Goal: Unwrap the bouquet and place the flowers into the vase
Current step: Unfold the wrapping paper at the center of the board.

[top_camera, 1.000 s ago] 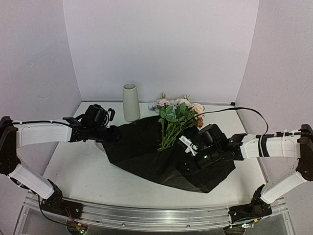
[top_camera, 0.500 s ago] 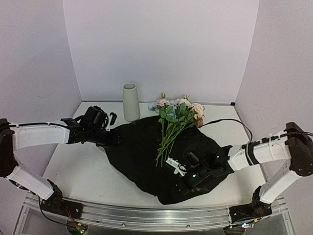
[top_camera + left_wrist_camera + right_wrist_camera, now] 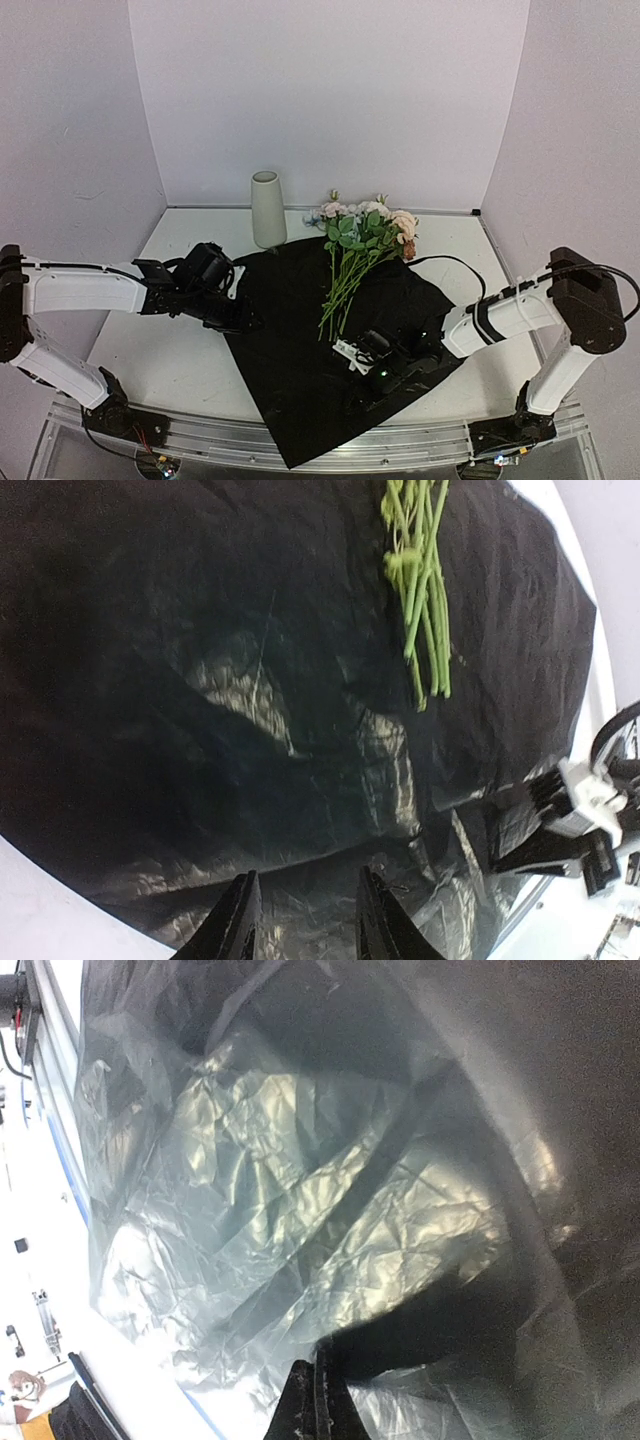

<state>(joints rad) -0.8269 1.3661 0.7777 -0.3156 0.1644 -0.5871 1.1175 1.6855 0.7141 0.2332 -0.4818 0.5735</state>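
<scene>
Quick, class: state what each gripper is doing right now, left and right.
Left gripper: open, nothing gripped, over the large crumpled black wrapping sheet.
Right gripper: shut, pinching a fold of that sheet.

flowers (image 3: pixel 350 262) on sheet (image 3: pixel 290 330), vase (image 3: pixel 267 209) behind sheet

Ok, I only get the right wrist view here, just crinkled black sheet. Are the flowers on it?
Observer: Yes, the flowers lie loose on the black sheet, stems toward the arms.
Operator: And the vase?
Observer: The vase stands upright at the sheet's far left edge, apart from the flowers.
Operator: Left gripper?
Observer: The left gripper is open, low over the sheet's left edge.
</scene>
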